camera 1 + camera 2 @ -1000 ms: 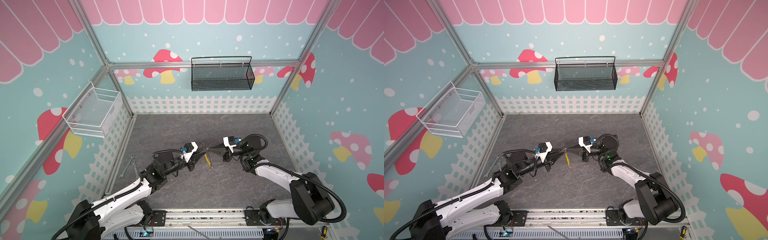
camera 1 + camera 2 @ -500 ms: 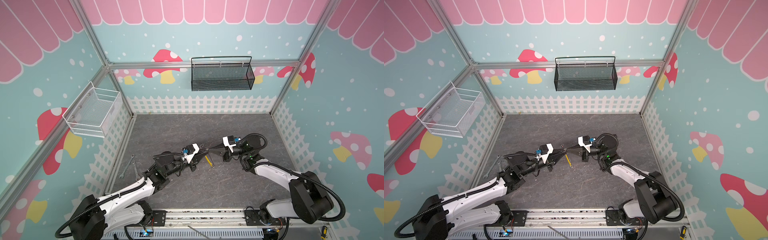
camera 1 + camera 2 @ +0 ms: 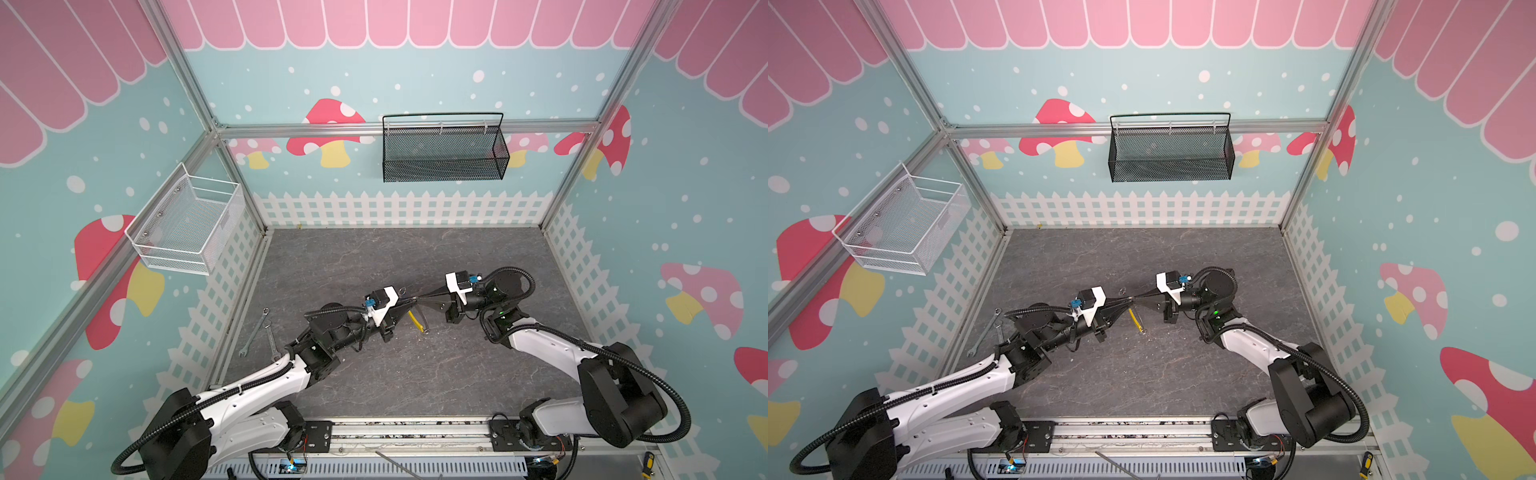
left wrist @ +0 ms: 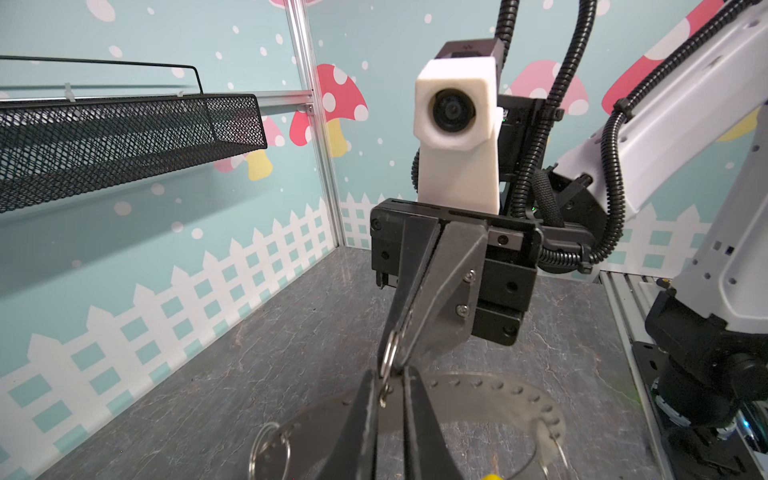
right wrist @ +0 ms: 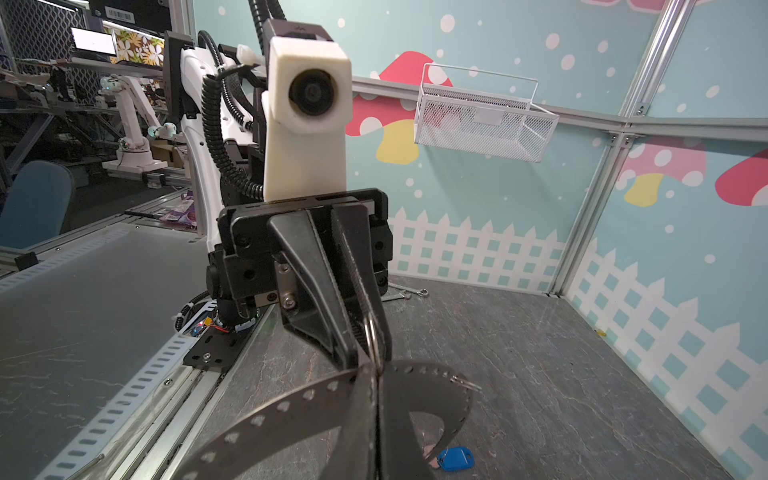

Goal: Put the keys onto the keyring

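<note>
Both grippers are standing tip to tip above the grey stone-patterned floor [image 3: 415, 374]. The right gripper [image 3: 419, 296] is pressing its fingers together on the small thin silver metal keyring [image 4: 390, 353], from which the curved grey dotted strap [image 5: 291, 405] is hanging. The left gripper [image 3: 405, 304] is holding its fingers a narrow gap apart around the same keyring, and I cannot tell if they are already pressing on it. The tiny key with the blue plastic head [image 5: 455, 458] is hanging in the air under the grippers, and no gripper is touching it. As I judge it, the step in hand is steadying the keyring between both grippers, so that one of them can go for the key. To do it well, the left gripper should be taking the wire beside the right fingertips, not on them, and gripping firmly before the right one is letting go, because so thin a ring is probably turning easily. Part of the keyring should be staying uncovered for the key.
</note>
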Action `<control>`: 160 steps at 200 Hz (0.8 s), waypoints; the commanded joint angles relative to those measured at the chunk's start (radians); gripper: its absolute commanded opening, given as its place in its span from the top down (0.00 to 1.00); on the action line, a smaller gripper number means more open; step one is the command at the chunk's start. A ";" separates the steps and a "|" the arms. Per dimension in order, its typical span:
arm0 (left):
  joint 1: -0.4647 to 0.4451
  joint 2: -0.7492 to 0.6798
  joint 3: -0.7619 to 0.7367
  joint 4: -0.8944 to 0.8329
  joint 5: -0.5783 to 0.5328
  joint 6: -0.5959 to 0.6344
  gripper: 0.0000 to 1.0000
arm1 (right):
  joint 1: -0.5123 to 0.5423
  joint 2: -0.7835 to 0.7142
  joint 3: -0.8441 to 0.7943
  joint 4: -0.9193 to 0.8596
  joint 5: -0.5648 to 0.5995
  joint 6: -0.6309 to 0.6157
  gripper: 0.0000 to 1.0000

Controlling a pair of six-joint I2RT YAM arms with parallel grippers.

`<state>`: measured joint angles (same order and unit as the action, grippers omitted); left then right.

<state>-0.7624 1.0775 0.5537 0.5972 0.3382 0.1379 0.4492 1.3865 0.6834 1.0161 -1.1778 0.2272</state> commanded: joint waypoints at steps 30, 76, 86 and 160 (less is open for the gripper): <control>-0.008 0.018 -0.001 0.014 0.023 0.005 0.93 | 0.014 0.002 0.022 0.058 -0.035 0.027 0.96; -0.009 0.005 0.027 -0.047 0.035 0.021 1.00 | 0.013 0.008 0.018 0.052 -0.040 0.015 0.90; -0.009 -0.002 0.043 -0.099 0.036 0.033 1.00 | 0.014 -0.001 0.012 0.036 -0.029 -0.009 0.84; 0.015 -0.037 0.192 -0.476 0.040 0.123 1.00 | 0.013 -0.100 0.076 -0.405 0.060 -0.346 0.71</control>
<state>-0.7551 1.0584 0.6998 0.2493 0.3450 0.2153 0.4522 1.3212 0.7219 0.7620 -1.1412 0.0139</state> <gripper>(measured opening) 0.050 0.288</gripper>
